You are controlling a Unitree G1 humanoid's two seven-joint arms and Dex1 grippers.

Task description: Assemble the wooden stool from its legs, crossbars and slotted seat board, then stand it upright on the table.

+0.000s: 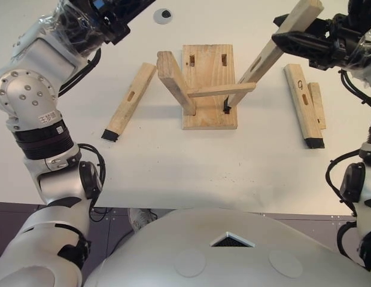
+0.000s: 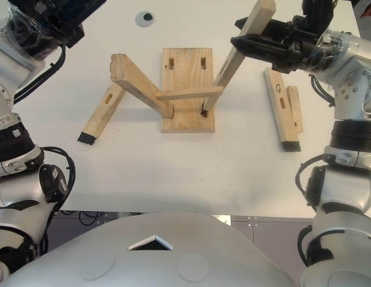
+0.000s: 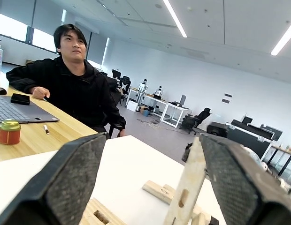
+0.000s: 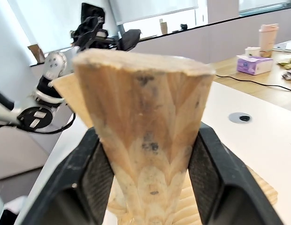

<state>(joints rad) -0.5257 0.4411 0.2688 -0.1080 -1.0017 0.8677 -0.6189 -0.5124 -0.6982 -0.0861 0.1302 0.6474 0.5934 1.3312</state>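
Note:
The slotted seat board [image 1: 204, 62] lies flat mid-table. One leg [image 1: 175, 81] stands tilted on its left side. A crossbar [image 1: 221, 91] runs from it to a second leg [image 1: 264, 61], whose dark foot rests at a slot in the board. My right gripper [image 1: 296, 37] is shut on this second leg near its top, and the right wrist view shows the leg's end [image 4: 144, 136] clamped between both pads. High at the back left, my left gripper [image 1: 116, 23] is open and holds nothing; its pads [image 3: 72, 183] stand wide apart.
A loose leg [image 1: 129, 101] lies left of the board. Another leg [image 1: 304, 104] and a short crossbar [image 1: 318, 105] lie to the right. A round grey grommet [image 1: 163, 15] sits at the back. The white table [image 1: 173, 170] is bare toward its front edge.

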